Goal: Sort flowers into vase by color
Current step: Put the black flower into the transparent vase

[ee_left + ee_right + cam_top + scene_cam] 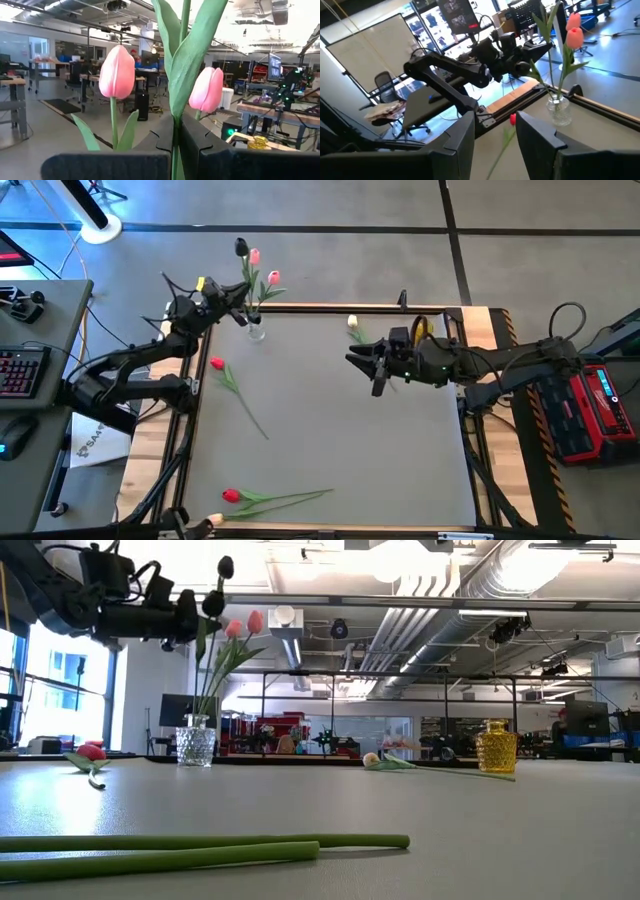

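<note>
Overhead lighting even and diffuse; grey table (pixel 340 420) evenly lit, shadows under the lying flowers soft and faint. Low view: ceiling lamps blow out to white glare up top, and the nearest green stems (pixel 200 850) are soft, out of focus (background sharper). Left wrist view: strong backlight from bright ceiling; pink tulip heads (pixel 117 72) sharp, room behind mildly blurred. Right wrist view: tilted, bright windows washed out, the dark fingers (pixel 540 145) blurred.
</note>
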Tool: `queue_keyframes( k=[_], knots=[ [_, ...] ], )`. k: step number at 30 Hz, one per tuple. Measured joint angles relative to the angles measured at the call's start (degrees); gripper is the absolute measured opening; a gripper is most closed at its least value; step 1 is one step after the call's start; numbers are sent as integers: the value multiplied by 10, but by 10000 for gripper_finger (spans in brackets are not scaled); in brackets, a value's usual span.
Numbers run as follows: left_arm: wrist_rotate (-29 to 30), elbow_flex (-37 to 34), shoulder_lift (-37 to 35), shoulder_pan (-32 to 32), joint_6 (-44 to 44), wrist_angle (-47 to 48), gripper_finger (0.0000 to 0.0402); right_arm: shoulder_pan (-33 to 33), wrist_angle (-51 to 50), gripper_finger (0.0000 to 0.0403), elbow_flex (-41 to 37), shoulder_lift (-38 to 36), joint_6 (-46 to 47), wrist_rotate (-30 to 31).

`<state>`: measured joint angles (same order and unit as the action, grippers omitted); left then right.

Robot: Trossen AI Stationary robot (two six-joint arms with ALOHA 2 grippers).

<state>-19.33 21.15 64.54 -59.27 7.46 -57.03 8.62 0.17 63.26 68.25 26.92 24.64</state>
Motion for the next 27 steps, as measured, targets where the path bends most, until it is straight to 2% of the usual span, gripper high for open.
queue_keyframes(
  k=[9, 13, 15, 18, 22, 27],
  knots=[
    [8, -61, 16, 0, 6, -26, 0, 0, -26, 132, 0, 0, -3, 25],
    [31, -74, 15, 0, 6, -29, 0, 0, -57, 133, 0, 0, 10, 65],
    [39, -74, 15, 0, 9, -24, 0, -4, -98, 135, 0, 0, 33, 93],
    [99, -74, 15, 1, 20, -23, 5, -26, -183, 140, 0, 0, 126, 109],
    [140, -74, 11, -1, 73, -21, 37, -56, -285, 150, 0, 0, 232, 92],
    [137, -73, 10, 10, 75, 8, 94, -77, -330, 163, 0, 0, 251, 64]
  ],
)
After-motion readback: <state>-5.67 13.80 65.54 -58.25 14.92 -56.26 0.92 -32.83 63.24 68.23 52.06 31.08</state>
